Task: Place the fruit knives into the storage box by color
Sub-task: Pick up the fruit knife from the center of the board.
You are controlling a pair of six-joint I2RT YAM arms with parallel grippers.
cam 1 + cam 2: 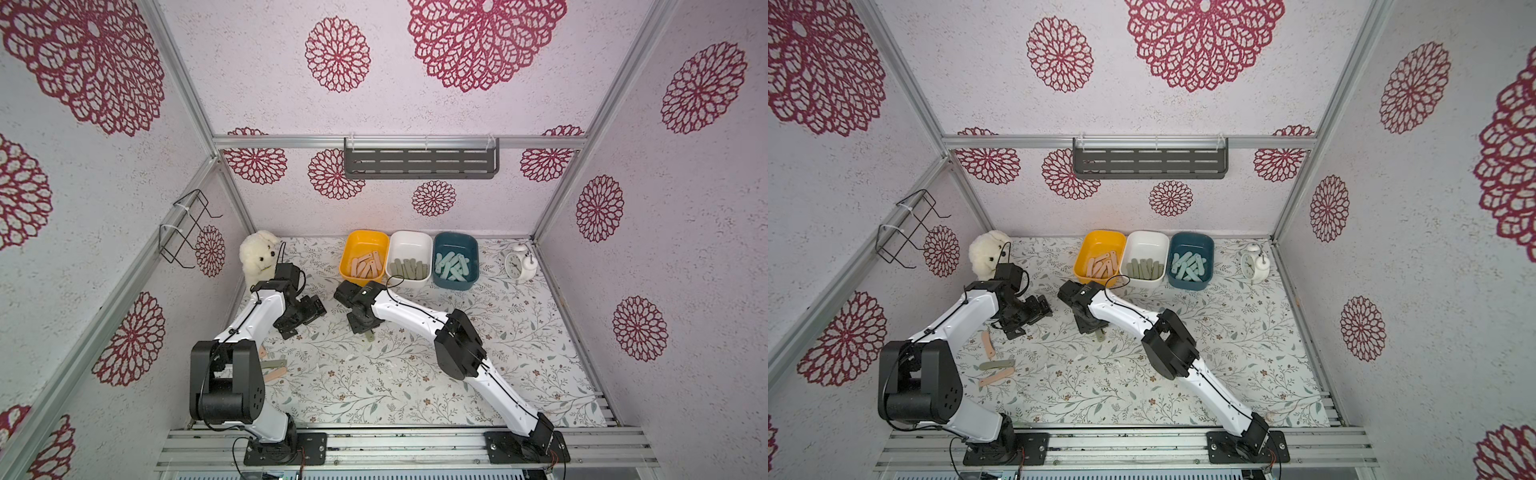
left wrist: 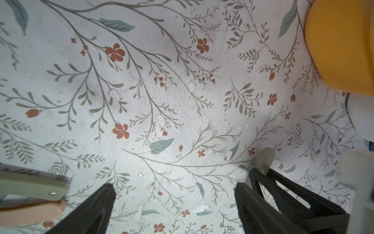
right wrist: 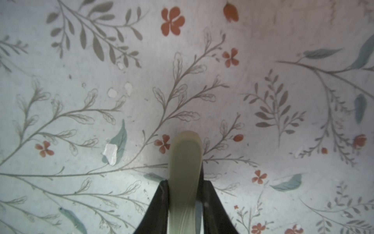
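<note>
Right hand (image 3: 185, 183) pinches an olive knife (image 3: 185, 162) by one end, tip poking out toward the floral surface (image 1: 415, 374); contact unclear. Right arm stretches diagonally from its front base, wrist bent down, in front of the yellow-orange tub (image 1: 365, 243) and white tub (image 1: 409, 245); teal tub (image 1: 455, 243) sits beside them, each holding sorted knives. Left hand (image 2: 175, 188) is spread wide, empty, low over the surface, arm folded, elbow high. Near it lie a loose peach knife (image 1: 987, 344), loose olive knife (image 1: 996, 365) and second peach knife (image 1: 995, 378).
</note>
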